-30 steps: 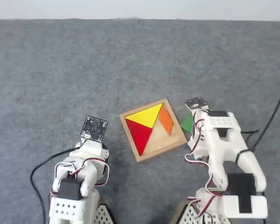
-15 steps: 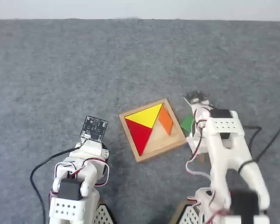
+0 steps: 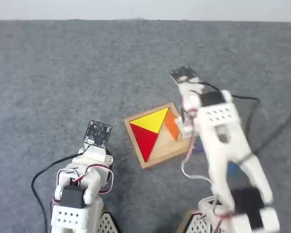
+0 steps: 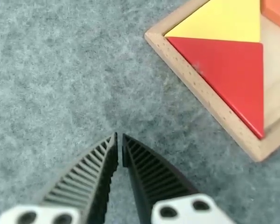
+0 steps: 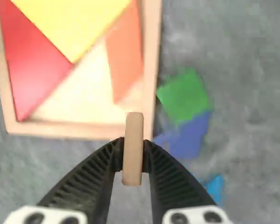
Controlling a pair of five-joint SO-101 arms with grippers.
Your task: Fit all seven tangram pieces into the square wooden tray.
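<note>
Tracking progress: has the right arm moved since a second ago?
Yes. The white right arm, gripping a tan wooden piece, swung forward and leftward, covering the square wooden tray's right edge.

Left arm (image 3: 93, 183) and right arm (image 3: 218, 116) are white plastic with black motors, cables and ribbed gripper fingers (image 4: 91, 182).

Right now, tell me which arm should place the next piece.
Right. The right gripper is shut on a tan piece over the tray's rim; the left gripper is shut, empty, over carpet beside it.
</note>
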